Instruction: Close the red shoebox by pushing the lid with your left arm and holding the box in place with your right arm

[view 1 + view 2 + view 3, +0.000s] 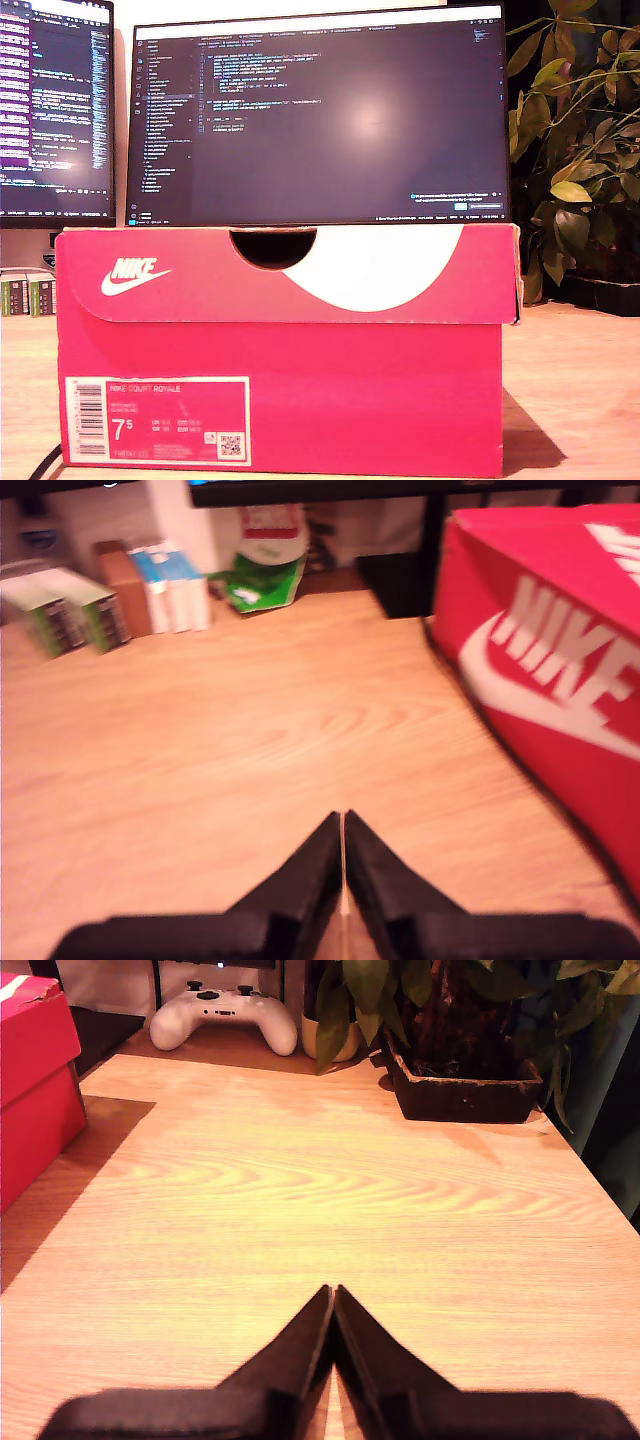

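In the exterior view the red shoebox fills the foreground, standing on the wooden counter with its lid down over the body, the size label facing the camera near the exterior view's left. Behind it stand two lit monitors and, at the exterior view's right, a leafy plant; neither arm shows here. In the first wrist view my first gripper hovers over bare counter with its fingertips pressed together, holding nothing, the shoebox standing near it but apart, and small cartons lined up at the far edge. In the second wrist view my second gripper is likewise closed on nothing above the counter, a corner of the shoebox well apart from it, with a white game controller and the plant's dark pot beyond.
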You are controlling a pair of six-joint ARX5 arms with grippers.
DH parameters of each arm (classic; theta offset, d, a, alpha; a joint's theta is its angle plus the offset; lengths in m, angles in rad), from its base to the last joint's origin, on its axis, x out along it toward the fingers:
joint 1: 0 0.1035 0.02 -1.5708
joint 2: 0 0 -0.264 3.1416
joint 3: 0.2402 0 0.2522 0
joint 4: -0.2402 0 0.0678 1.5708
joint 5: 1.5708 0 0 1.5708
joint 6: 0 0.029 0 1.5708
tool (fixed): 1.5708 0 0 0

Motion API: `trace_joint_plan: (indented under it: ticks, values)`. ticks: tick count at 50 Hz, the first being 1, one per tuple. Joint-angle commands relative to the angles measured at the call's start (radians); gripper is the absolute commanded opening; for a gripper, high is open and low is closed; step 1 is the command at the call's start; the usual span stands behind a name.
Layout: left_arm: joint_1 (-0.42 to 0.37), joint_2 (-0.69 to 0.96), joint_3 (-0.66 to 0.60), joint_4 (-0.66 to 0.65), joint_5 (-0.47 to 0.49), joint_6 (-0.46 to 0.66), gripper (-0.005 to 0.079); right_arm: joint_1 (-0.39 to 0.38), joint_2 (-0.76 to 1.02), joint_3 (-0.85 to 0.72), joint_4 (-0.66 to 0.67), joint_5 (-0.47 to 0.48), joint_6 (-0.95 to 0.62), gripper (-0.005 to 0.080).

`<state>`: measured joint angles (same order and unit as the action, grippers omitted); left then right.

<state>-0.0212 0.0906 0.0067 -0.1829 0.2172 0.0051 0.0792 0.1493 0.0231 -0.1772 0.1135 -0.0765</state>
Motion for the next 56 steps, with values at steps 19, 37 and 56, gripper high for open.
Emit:
trace_joint_plan:
  ticks: [19, 37, 56]
  values:
    - [0.039, -0.103, -0.033, -0.021, 0.008, 0.021, -0.0019, -0.001, 0.002, -0.019, 0.008, 0.000, 0.000, -0.0012]
    - [0.038, -0.103, -0.032, -0.019, 0.011, 0.021, -0.0019, -0.001, 0.002, -0.019, 0.008, 0.000, 0.000, -0.0012]
    - [0.038, -0.103, -0.032, -0.019, 0.011, 0.021, -0.0019, -0.001, 0.002, -0.019, 0.008, 0.000, 0.000, -0.0012]
